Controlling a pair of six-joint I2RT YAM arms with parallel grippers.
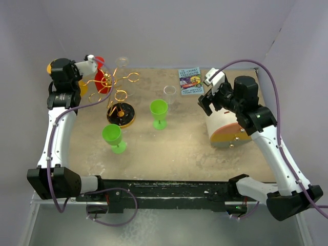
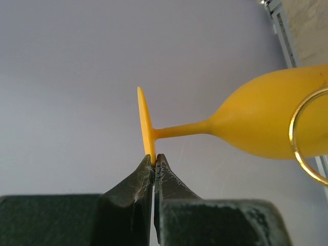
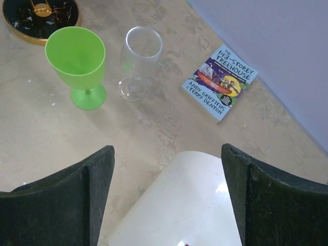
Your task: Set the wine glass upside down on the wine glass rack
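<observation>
Left pincer (image 2: 154, 160): pinching the foot rim of the yellow wine glass (image 2: 266, 120), held sideways.
Rack (image 2: 292, 136): gold loop just beyond pincer, across the bowl.
Right pincer (image 3: 166, 151): spread above white tub (image 3: 189, 205).

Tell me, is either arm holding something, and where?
The left gripper pinches the yellow wine glass by its foot's edge; the right gripper holds nothing.

walls (image 1: 154, 31): plain pale lilac, 3 sides | tabletop (image 1: 179, 154): mottled beige, scuffed | light: even, soft shadows
</observation>
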